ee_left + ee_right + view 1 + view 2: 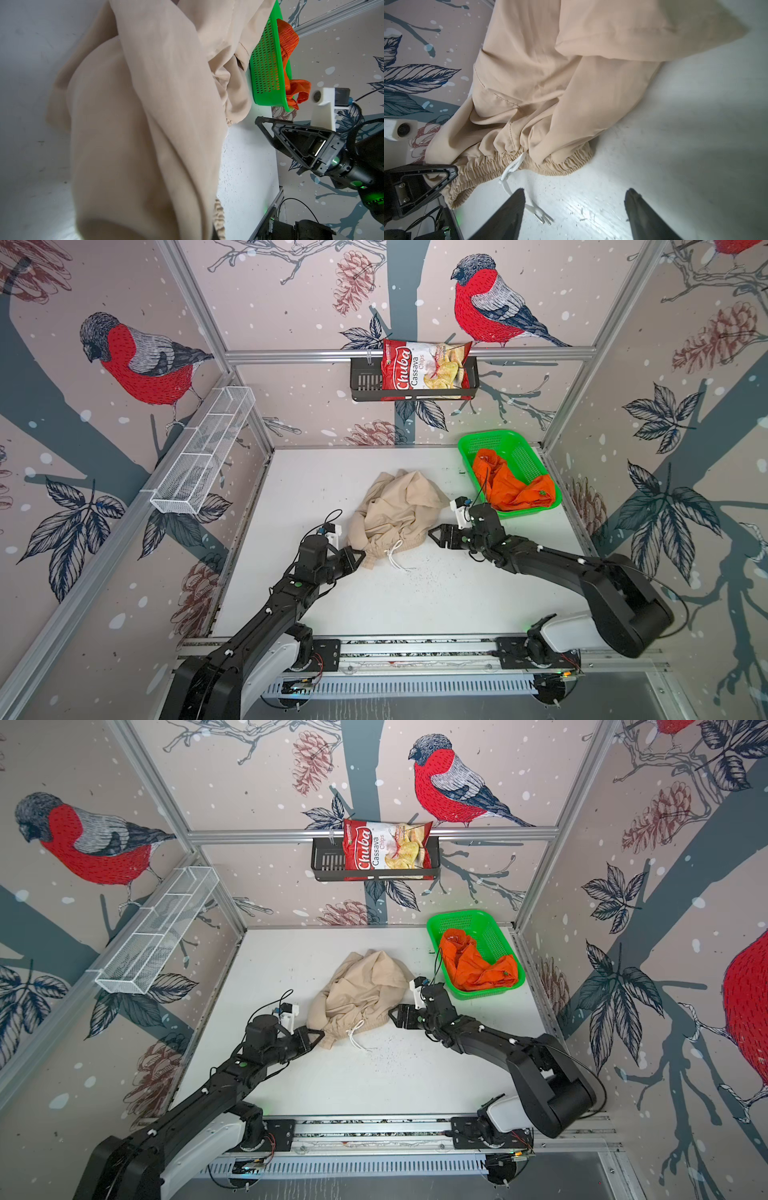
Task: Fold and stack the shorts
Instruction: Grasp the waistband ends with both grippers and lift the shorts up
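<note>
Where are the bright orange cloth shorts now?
In both top views the orange shorts lie crumpled inside the green plastic mesh basket at the table's far right corner.

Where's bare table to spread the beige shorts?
Free: table behind and left of the beige shorts; also the front strip between them and the base rail. Crowded: back right, green basket with orange shorts, right pincer between basket and beige shorts.

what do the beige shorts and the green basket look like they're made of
Beige shorts: thin woven cloth, matte, by its soft creases and gathered elastic waistband; fibre unclear. Green basket: moulded plastic, slightly glossy, with rows of slots in its walls.
</note>
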`<action>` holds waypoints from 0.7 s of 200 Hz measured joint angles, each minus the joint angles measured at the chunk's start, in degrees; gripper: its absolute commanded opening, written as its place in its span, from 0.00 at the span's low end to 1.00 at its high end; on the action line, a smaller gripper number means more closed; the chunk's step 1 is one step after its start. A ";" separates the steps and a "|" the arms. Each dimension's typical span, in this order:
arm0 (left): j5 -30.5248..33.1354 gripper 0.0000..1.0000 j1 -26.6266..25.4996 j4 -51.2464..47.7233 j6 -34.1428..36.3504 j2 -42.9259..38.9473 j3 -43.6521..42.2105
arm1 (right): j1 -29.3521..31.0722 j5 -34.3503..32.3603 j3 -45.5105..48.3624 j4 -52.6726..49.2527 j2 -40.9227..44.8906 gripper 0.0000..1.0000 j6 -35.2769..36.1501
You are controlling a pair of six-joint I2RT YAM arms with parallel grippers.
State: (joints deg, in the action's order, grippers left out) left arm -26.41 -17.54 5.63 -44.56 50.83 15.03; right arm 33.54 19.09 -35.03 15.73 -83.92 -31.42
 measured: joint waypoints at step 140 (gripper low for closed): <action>2.23 0.00 0.13 -2.49 0.72 -4.61 3.93 | 3.50 -4.11 -13.62 1.99 -12.66 0.04 1.64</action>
State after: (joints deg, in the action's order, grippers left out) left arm -24.18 -17.41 3.14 -43.83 46.22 18.96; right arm 37.04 14.98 -48.64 17.72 -96.57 -29.78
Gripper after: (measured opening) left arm 0.066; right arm 0.070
